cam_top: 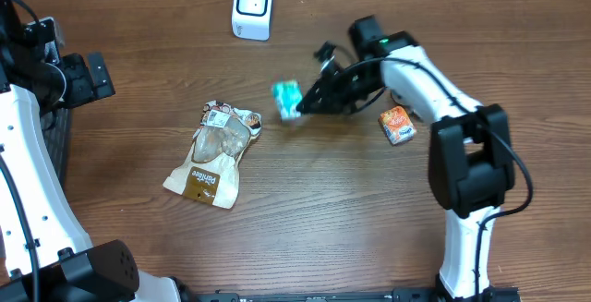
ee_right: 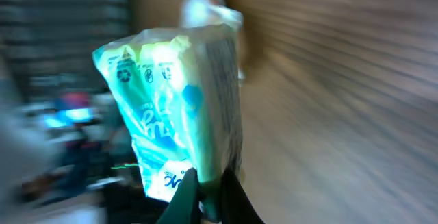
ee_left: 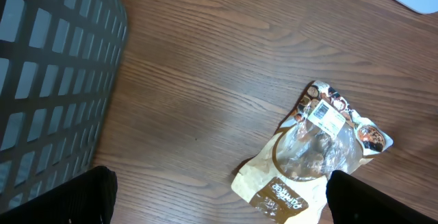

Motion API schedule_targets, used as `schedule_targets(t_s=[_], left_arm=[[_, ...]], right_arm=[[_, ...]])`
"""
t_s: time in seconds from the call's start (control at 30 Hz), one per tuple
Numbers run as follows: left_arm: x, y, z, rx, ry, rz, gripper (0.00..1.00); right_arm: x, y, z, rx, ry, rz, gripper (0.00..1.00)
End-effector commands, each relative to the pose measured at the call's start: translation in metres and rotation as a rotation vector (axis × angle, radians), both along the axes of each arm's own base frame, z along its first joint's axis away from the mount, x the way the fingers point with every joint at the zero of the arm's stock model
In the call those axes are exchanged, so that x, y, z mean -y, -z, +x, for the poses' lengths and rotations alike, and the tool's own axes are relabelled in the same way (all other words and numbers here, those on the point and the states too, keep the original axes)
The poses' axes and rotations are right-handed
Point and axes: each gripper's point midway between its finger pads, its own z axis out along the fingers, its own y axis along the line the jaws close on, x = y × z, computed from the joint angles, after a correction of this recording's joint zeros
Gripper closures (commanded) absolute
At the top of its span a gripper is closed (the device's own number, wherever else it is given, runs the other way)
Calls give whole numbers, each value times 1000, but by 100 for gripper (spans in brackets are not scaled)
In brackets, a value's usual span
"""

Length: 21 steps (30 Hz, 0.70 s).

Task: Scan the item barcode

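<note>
A teal and white packet [cam_top: 288, 98] hangs above the table's middle, pinched by my right gripper [cam_top: 309, 102]. In the right wrist view the packet [ee_right: 174, 107] stands upright and blurred, its lower edge clamped between the shut dark fingers [ee_right: 236, 196]. A white barcode scanner [cam_top: 252, 6] stands at the back of the table. My left gripper [ee_left: 219, 200] hovers wide open at the left with nothing in it, above the wood near a tan snack pouch [ee_left: 311, 152].
The tan snack pouch [cam_top: 214, 153] lies left of centre. A small orange box [cam_top: 397, 124] rests beside the right arm. A dark mesh basket [ee_left: 48, 73] stands at the far left edge.
</note>
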Motion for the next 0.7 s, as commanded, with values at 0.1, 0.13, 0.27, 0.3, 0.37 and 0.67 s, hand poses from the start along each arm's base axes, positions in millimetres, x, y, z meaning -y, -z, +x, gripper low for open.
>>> schedule_targets(t_s=[0.1,0.13,0.27,0.3,0.37,0.67], left_arm=[[2,-5,1,14,21,7,1],[2,-5,1,14,21,7,0],[2,-5,1,14,21,7,0],[2,-5,1,14,21,7,0],[2,-5,1,14,21,7,0],[2,-5,1,14,21,7,0]], right_arm=[[35,-119,15,14,23,525,96],[41,-119,19,15,39,524,96],[64,-119,30,15,97,522,96],[69,-119,32,14,109,522,96],[75,-119,34,11,126,521,96],[84,-123,31,22,146,517,96]])
